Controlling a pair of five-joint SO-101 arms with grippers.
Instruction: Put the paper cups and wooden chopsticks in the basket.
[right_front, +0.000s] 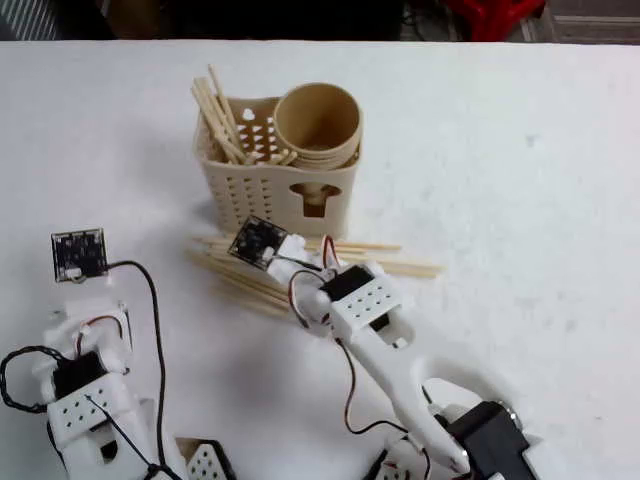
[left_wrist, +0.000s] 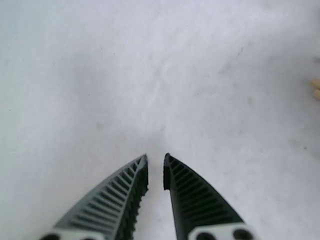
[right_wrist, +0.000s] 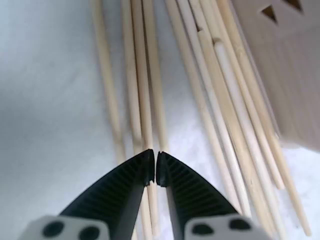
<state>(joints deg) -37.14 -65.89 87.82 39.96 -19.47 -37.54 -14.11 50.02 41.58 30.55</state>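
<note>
A beige perforated basket (right_front: 262, 195) stands mid-table with stacked paper cups (right_front: 318, 125) and a bundle of wooden chopsticks (right_front: 222, 112) leaning in it. More chopsticks (right_front: 395, 262) lie loose on the table in front of it, seen close in the right wrist view as chopsticks (right_wrist: 200, 90) beside the basket wall (right_wrist: 290, 75). My right gripper (right_wrist: 153, 167) hangs just over these sticks, its black tips closed together with no stick visibly between them. My left gripper (left_wrist: 155, 160) hovers over bare white table at the near left, its jaws a narrow gap apart and holding nothing.
The white table (right_front: 520, 170) stretches wide to the right and left of the basket. The left arm (right_front: 85, 385) sits at the near-left corner with a black cable looping beside it. Chopstick ends (left_wrist: 316, 88) peek in at the left wrist view's edge.
</note>
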